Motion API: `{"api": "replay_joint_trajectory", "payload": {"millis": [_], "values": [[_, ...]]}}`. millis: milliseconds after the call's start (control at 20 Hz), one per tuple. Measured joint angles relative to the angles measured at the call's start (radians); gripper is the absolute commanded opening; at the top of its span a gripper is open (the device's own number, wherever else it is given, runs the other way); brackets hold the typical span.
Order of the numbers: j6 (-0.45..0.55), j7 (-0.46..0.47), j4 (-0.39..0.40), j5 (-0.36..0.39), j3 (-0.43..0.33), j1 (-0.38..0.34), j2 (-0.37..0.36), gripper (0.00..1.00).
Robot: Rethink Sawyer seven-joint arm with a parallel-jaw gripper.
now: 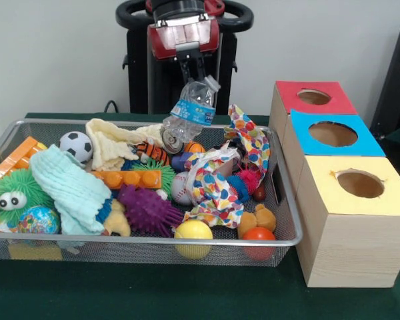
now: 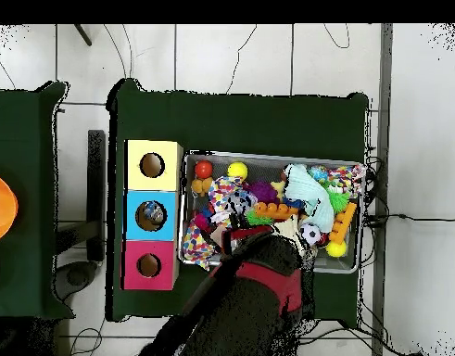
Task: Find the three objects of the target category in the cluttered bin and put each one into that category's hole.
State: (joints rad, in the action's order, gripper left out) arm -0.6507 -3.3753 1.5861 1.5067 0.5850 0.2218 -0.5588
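The gripper [image 1: 195, 72] hangs over the far side of the bin [image 1: 288, 200], its fingers closed on the neck end of a crushed plastic bottle [image 1: 191, 107]. The bottle dangles tilted, cap end up, its base just above the heap near an orange striped toy [image 1: 151, 152] and a patterned cloth [image 1: 217, 179]. To the right stand three boxes, each with a round hole on top: red [image 1: 290, 100] farthest, blue [image 1: 300, 127] in the middle, yellow [image 1: 320, 190] nearest.

The risk I see is the hold itself: the bottle is pinched at one end and hangs loose, so it may swing or slip on the way across, or catch the rim of a hole instead of dropping through. Its low end could also snag the cloth.

The bottle carries a blue label, but I can't read any writing on it.
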Motion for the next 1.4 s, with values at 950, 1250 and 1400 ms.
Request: {"api": "replay_joint_trajectory", "payload": {"millis": [950,1250,1400], "values": [[-0.089,-0.361,0.023,0.085,0.022,0.132,-0.116,0.0],[-0.089,-0.363,0.048,0.085,0.023,0.157,-0.116,0.0],[-0.089,-0.363,0.062,0.085,0.023,0.166,-0.112,0.0]]}}
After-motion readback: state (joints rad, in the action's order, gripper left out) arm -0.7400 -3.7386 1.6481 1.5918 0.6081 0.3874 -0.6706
